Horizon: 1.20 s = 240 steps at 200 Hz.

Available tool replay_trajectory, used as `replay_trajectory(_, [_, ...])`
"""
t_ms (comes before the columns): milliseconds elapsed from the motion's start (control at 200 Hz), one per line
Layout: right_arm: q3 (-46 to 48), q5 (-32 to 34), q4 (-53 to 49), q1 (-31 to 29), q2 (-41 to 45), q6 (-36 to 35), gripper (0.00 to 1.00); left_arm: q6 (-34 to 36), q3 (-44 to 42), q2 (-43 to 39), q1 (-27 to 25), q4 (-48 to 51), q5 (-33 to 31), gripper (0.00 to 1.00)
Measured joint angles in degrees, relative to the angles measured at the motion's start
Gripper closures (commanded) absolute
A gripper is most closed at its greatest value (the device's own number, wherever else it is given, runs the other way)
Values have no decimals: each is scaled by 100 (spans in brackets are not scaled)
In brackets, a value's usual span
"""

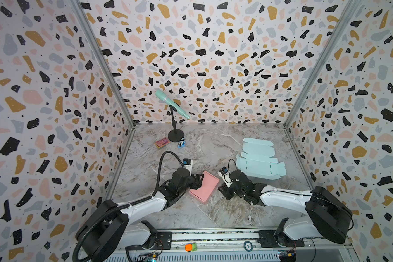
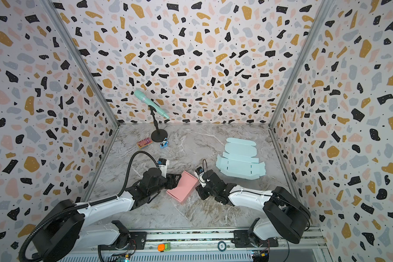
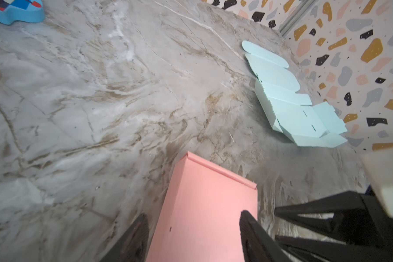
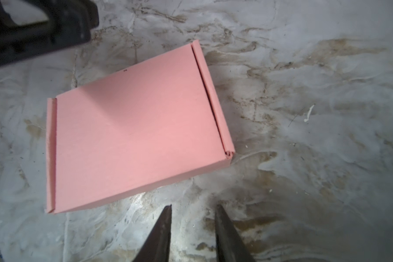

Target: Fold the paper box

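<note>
I am seeing the left claw (image 3: 193,213) standing spread wide. In the left wrist view its fingers (image 3: 250,231) are showing at either side of the pink box (image 3: 204,204). Whether the pads are pressing the cardboard or only clearing it, I cannot tell. The right claw (image 4: 193,206) is hanging parted with nothing between its tips, just beside one long side of the box and not touching it.

The box is lying closed and flat on the marble table (image 1: 213,147), between the two claws. In both top views its long axis is running away from the arm bases and leaning slightly right, with rolled folds lining both short ends.

The left claw is covering part of the box's left long edge in both top views, and the left wrist view is cutting off its near end.

Beyond the box to the right, well apart, a blue-green cardboard sheet (image 1: 259,163) is lying unfolded. Beyond the box to the left a microphone stand (image 1: 175,136) is standing, with a small card (image 1: 162,143) and a blue toy (image 1: 181,144) too small to read.
</note>
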<state>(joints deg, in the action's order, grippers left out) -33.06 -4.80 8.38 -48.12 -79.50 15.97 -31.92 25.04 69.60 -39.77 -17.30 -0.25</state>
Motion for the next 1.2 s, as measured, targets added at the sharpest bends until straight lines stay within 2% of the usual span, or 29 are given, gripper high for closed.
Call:
replay_trajectory(305, [-245,-529,-79,428,-262,-26,53,-273,-737,-1360,-680,758,-232,32])
replay_trajectory(566, [-678,-796,-83,610,-643,-111,33,-730,-1104,-2249,-1025,957,-330,31])
replay_trajectory(766, [-1038,-898,-90,756,-935,-177,26,-909,-1300,-2205,-1121,940,-323,31])
replay_trajectory(1201, [-1233,-1235,-63,778,-1320,-199,28,-1080,-1432,-1373,-1270,142,-197,32])
